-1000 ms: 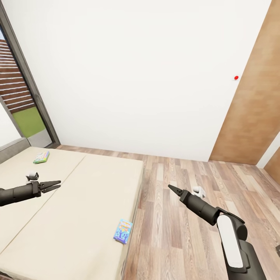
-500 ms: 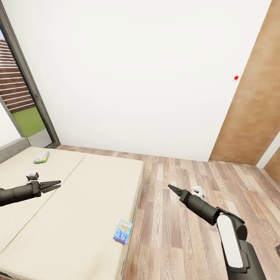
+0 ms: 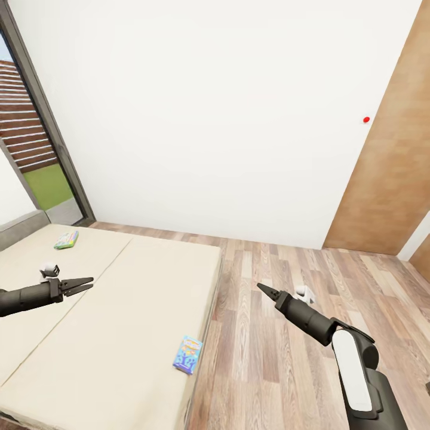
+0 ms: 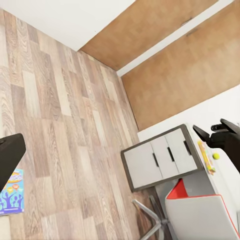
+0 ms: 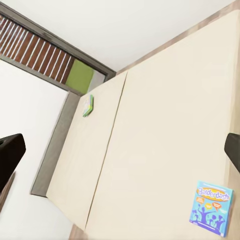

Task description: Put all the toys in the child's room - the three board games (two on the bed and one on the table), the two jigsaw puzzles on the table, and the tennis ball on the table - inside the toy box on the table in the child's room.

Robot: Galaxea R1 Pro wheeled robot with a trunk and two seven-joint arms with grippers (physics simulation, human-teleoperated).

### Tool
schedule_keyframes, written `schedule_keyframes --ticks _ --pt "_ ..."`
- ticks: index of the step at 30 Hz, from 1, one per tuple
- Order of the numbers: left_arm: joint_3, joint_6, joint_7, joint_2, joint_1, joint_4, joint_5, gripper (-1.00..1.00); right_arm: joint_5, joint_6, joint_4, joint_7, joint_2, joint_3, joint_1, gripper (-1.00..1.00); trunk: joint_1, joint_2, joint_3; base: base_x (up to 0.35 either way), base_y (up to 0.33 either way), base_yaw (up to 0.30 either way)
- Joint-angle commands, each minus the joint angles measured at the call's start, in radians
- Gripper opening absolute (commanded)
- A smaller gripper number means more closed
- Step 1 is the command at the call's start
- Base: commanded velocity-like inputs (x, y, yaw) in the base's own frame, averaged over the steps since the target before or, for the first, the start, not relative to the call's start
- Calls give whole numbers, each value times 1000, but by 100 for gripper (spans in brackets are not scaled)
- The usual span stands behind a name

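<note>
Blue game box (image 3: 188,354) sits at the bed's (image 3: 119,298) very edge; both pincers, wide open, hang empty; I risk nudging it off.

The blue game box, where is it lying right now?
In the head view the blue game box lies flat at the bed's near right edge, beside the wood floor, between the two arms. The right wrist view shows it too.

Bright even simulator light, soft faint shadows, no glare, sharp focus, wide-angle edge stretch
</note>
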Motion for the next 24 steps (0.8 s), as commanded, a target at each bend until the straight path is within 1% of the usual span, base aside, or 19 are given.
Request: schedule_keyframes --ticks 1,24 --pt "0 11 -4 0 -1 0 -1 100 4 6 0 7 1 -3 -1 100 1 -2 -2 0 -69 45" --pt "0 11 -4 0 -1 0 -1 100 4 5 1 7 2 0 -1 100 1 -2 -2 0 -8 4"
